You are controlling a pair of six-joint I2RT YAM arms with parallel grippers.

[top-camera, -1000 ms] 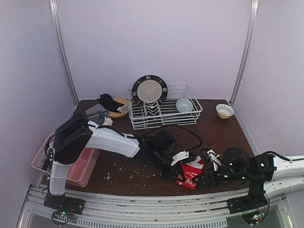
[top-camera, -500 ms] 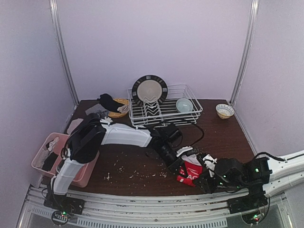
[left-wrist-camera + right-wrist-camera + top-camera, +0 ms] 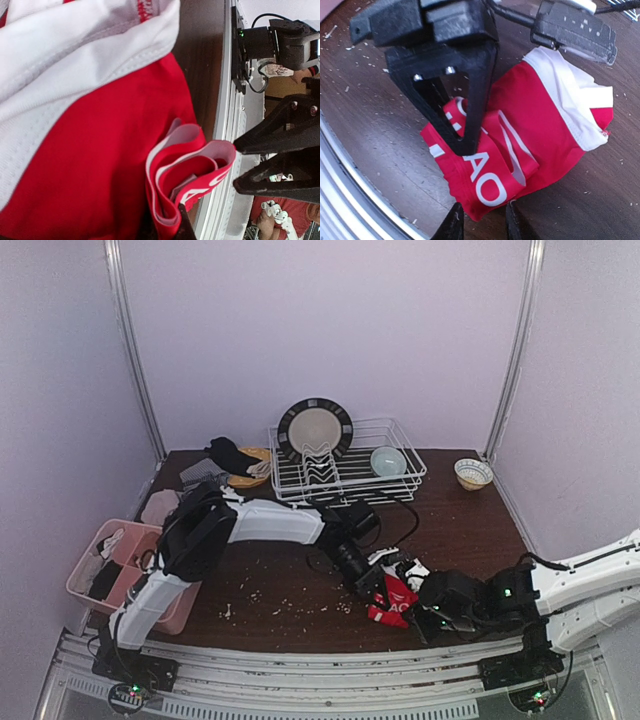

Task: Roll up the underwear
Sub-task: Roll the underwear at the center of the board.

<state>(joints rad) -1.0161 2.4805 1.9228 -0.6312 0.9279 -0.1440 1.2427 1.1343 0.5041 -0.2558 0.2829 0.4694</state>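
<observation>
At the left gripper [image 3: 465, 145]: closed tight, pinching a fold of the red underwear [image 3: 545, 120] right by its lettered band [image 3: 487, 187]. At the right gripper [image 3: 482, 224]: narrowly apart, straddling the near corner of that band, with cloth between the tips but no firm clamp to be seen. Between the two: a loose curl of band doubled over itself. Behind it, the rest of the garment spread out to its white band [image 3: 575, 95]. All of it lying on the table [image 3: 480, 530], close to the front edge and right of centre.

Judged as mid-roll: a first turn made, most of the cloth not yet wound. To do it well:

- Close the right tips fully on the doubled edge, not on a single layer, or risk turning only the top ply.
- Hold the left pinch firm as an anchor, to stop any slide across the wood.
- Turn the curl towards the white end in short, tight turns, pressing low against the table.
- Watch for the two sets of black fingers crowding each other; little room there.
- Release the anchor only after seeing the roll sit by itself.

Farther out: dark cloth [image 3: 228, 453], likely more underwear, at the back left corner; a pink tray [image 3: 76, 585] at the left edge; a wire rack [image 3: 400, 483] along the back.
</observation>
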